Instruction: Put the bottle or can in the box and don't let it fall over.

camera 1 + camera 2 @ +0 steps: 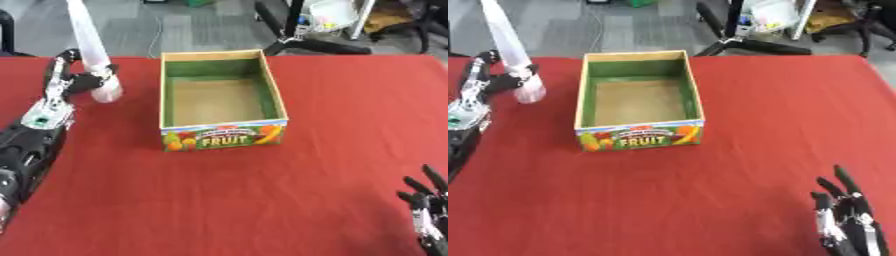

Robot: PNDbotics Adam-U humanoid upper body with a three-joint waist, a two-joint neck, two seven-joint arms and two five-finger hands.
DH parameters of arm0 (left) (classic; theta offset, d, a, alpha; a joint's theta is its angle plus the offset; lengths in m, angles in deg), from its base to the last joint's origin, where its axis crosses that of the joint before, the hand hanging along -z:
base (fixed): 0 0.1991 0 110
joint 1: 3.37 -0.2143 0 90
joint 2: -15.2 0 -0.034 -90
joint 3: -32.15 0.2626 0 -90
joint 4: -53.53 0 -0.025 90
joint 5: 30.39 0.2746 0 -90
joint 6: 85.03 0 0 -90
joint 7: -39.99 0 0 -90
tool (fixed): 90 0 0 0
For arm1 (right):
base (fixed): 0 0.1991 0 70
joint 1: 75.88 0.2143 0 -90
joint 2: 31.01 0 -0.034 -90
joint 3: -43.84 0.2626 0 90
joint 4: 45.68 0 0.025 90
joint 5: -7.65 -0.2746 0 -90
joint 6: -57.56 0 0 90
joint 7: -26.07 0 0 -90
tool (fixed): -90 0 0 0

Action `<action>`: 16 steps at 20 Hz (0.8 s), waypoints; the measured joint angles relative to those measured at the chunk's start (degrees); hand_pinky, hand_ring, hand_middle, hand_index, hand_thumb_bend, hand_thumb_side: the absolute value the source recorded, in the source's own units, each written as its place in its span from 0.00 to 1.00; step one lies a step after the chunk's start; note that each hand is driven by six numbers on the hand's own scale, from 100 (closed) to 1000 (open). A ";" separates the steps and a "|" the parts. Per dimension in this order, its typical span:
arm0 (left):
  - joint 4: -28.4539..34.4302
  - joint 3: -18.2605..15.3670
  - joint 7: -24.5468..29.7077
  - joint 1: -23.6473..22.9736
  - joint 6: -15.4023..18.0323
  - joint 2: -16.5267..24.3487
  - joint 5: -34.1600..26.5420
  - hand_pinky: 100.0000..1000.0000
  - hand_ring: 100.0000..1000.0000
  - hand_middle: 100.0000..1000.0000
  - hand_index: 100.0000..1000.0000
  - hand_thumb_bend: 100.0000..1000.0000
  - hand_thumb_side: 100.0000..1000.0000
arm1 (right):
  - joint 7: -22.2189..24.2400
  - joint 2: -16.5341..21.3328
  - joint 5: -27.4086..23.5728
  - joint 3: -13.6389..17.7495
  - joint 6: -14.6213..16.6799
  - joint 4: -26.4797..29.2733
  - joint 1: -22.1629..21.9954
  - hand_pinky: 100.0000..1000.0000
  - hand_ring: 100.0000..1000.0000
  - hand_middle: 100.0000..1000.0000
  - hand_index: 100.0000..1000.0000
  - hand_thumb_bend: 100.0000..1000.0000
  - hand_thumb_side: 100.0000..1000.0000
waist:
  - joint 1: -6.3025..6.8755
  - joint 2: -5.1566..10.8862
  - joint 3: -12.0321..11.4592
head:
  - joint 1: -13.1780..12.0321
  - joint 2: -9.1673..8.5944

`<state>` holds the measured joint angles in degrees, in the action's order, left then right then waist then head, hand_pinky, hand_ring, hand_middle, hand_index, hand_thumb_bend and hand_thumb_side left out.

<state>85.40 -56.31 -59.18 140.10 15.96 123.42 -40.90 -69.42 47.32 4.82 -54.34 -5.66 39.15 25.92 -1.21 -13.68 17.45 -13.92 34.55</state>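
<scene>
Right hand (846, 220) sits at the near right corner of the red table (332, 150), idle, fingers straight and pointing up, holding nothing. It is well apart from everything else on the table.

Left arm enters from the near left edge and runs up along the table's left side. A small green patch shows on the forearm.

Box (220, 100) stands in the middle of the table, slightly left of centre: open top, green inner walls, tan floor, yellow rim. The near outer wall carries fruit pictures and the word "FRUIT". Nothing is visible inside the box.

Left hand (77, 82) is left of the box, level with its far half. Its fingers are curled round the bottle (92, 50), near the bottle's lower part. The bottle is pale, white to pinkish, long and narrow. It is tilted, its upper end leaning toward the far left and running out of the top of both views. Its wider lower end is near the table just beside the hand; whether it touches the cloth I cannot tell. Bottle is outside the box, separated from the box's left wall by a strip of bare red cloth.

Beyond the table's far edge: grey floor and black chair legs (306, 42).
</scene>
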 measured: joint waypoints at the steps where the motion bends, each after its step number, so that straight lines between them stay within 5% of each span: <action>1: -0.01 -0.01 0.27 0.00 -0.01 0.00 0.00 0.45 1.00 0.45 0.55 0.22 0.00 | 0.03 0.00 0.00 0.00 0.03 0.00 0.00 0.77 0.88 1.00 0.94 0.00 0.41 | 0.00 0.00 -0.01 | 0.00 0.00; 4: 0.01 -0.02 0.86 0.00 0.37 -0.01 -0.05 0.35 1.00 0.36 0.47 0.00 0.00 | 0.08 0.00 -0.01 0.00 0.06 0.00 0.00 0.77 0.88 1.00 0.94 0.00 0.41 | 0.00 0.00 -0.11 | 0.02 0.00; 8: 0.54 -0.02 0.96 -0.15 1.27 -0.03 -0.12 0.20 1.00 0.23 0.35 0.00 0.00 | 0.10 0.00 -0.01 0.00 0.07 0.00 0.00 0.77 0.88 1.00 0.94 0.00 0.41 | -0.02 0.00 -0.16 | 0.25 0.00; 16: 8.17 0.44 0.29 -0.49 2.09 0.23 -0.45 0.16 1.00 0.22 0.33 0.00 0.00 | 0.11 0.00 -0.01 0.00 0.07 0.00 -0.01 0.77 0.88 1.00 0.94 0.00 0.41 | -0.01 0.04 -0.30 | 0.49 0.00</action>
<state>93.57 -55.87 -58.89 139.61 18.05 123.65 -41.35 -69.31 47.32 4.81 -54.34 -5.59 39.15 25.91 -1.22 -13.64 17.15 -13.43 34.55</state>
